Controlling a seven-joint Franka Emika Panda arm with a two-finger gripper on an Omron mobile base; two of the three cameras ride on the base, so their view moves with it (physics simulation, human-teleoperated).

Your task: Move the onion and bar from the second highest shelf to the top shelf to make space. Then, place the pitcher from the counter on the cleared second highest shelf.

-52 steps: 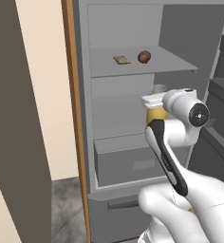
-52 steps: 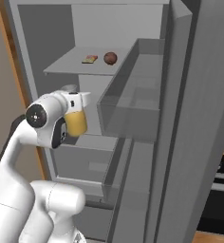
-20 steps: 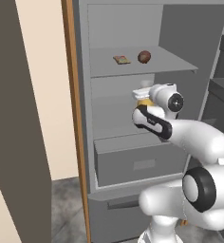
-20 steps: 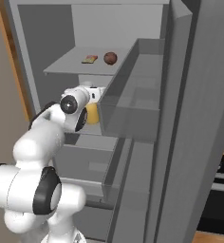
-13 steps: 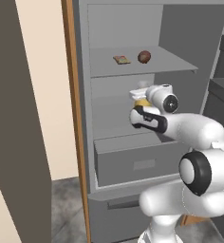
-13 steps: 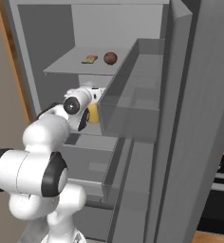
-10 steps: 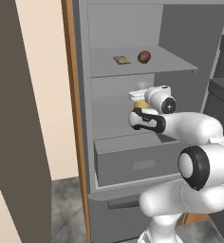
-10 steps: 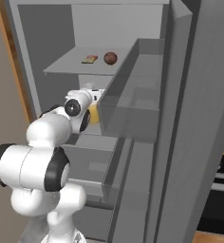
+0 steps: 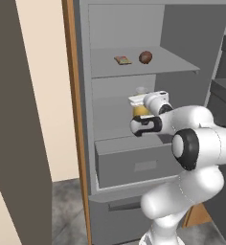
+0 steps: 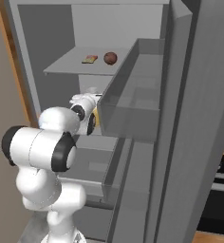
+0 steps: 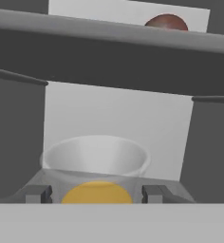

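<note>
With the onion and bar resting on the top shelf, the claw grips the pitcher just under that shelf, inside the fridge cavity, where lifting risks knocking its rim against the shelf's underside.

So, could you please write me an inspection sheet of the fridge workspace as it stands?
Surface: second highest shelf, pale grey, bare on its left.
Job's things: onion and bar apart on the top shelf; pitcher upright in the gripper, over the second highest shelf.
Clutter: nothing seen.
Grippers: gripper shut on the pitcher, inside the fridge.
Cables: nothing seen.
Surroundings: grey drawer below; open fridge door with bin at right; wooden panel edge at left.
</note>
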